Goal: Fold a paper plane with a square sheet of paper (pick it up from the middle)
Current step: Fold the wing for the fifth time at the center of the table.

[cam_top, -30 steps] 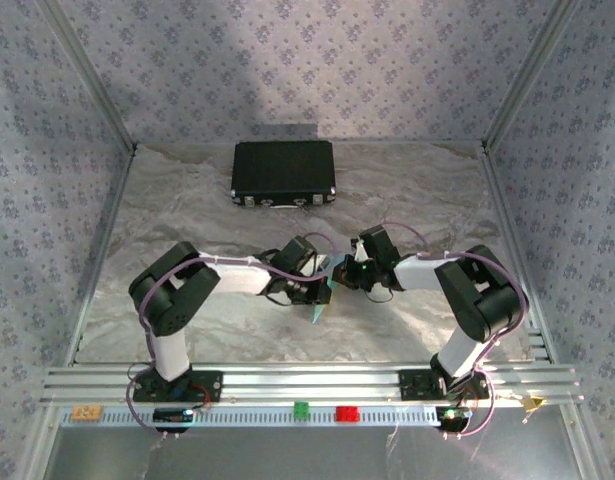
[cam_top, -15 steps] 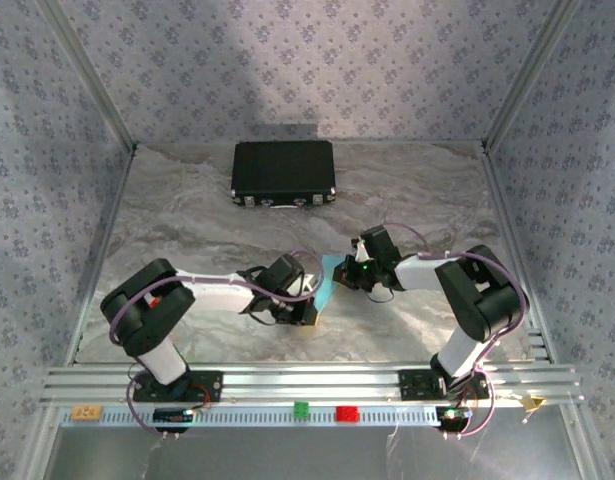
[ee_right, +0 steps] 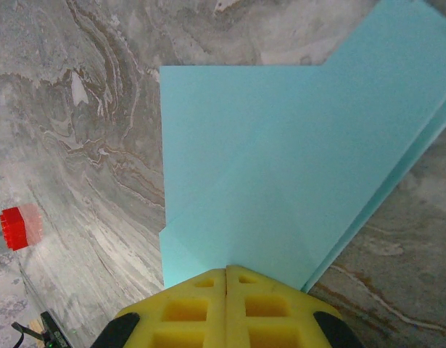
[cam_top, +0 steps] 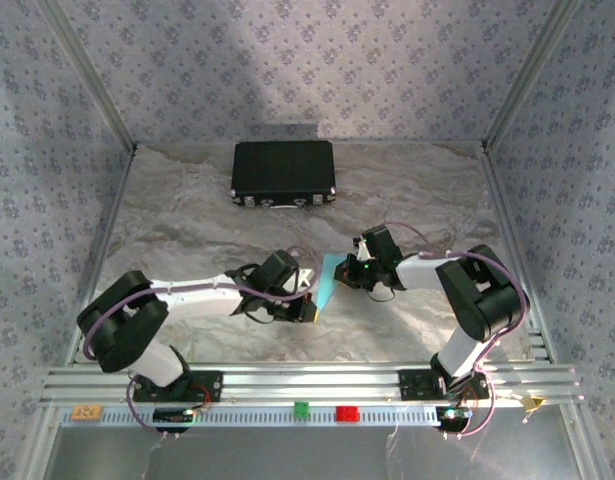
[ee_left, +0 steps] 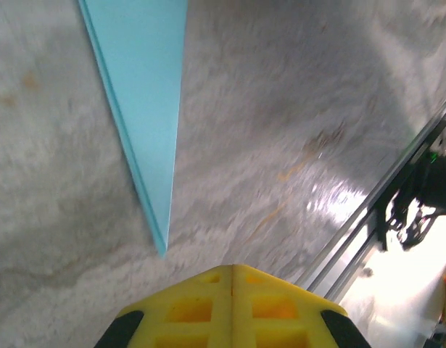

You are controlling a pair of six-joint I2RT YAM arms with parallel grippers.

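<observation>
Left wrist: table (ee_left: 295,109) ahead of the left fingers (ee_left: 186,313) looks soft and smeared, grain streaky. Hard glare w/ blown-out white to their right, along the rail. Paper (ee_left: 146,87) edge stays fairly crisp. Fingers themselves sharp, in focus.

Right wrist: bright, even light. Marble veins sharp on both sides of the right fingers (ee_right: 186,304). Red block (ee_right: 12,228) to their left has a pale ghost edge.

Top view: soft overhead light, mild sheen on the table beyond the fingers. Black case (cam_top: 283,172) loses detail in the dark and throws a soft shadow on the back wall (cam_top: 407,60). Lower corners dim.
</observation>
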